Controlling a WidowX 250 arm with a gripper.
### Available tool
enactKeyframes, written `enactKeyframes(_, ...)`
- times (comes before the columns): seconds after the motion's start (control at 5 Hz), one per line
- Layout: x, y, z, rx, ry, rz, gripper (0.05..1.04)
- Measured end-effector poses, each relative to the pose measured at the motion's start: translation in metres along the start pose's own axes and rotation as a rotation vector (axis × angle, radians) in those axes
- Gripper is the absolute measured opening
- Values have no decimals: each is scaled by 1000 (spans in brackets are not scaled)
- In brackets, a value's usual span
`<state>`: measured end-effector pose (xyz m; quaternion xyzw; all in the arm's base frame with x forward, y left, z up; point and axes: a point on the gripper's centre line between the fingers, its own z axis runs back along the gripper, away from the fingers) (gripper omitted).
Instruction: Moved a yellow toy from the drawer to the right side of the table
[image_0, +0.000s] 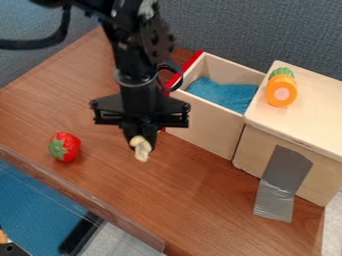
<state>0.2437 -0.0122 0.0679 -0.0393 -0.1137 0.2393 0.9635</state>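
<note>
My gripper hangs over the middle of the wooden table, in front of the drawer and to the right of the strawberry. It is shut on a small pale yellow toy, which sticks out below the fingertips. The drawer is pulled out from the light wood box, with a red front edge and a blue cloth inside. The brown table spreads out beneath the gripper.
A red toy strawberry lies on the table at the left. An orange toy carrot rests on top of the wooden box. Grey tape runs from the box's side onto the table.
</note>
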Motion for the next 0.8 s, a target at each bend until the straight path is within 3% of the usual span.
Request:
enactKeyframes(0.2, -2, 3, -10, 32, 26, -2, 346)
enactKeyframes(0.6, 9, -6, 0, 34, -1, -35, 947)
enactKeyframes(0.8, 16, -8, 22, 21, -41, -55, 1010)
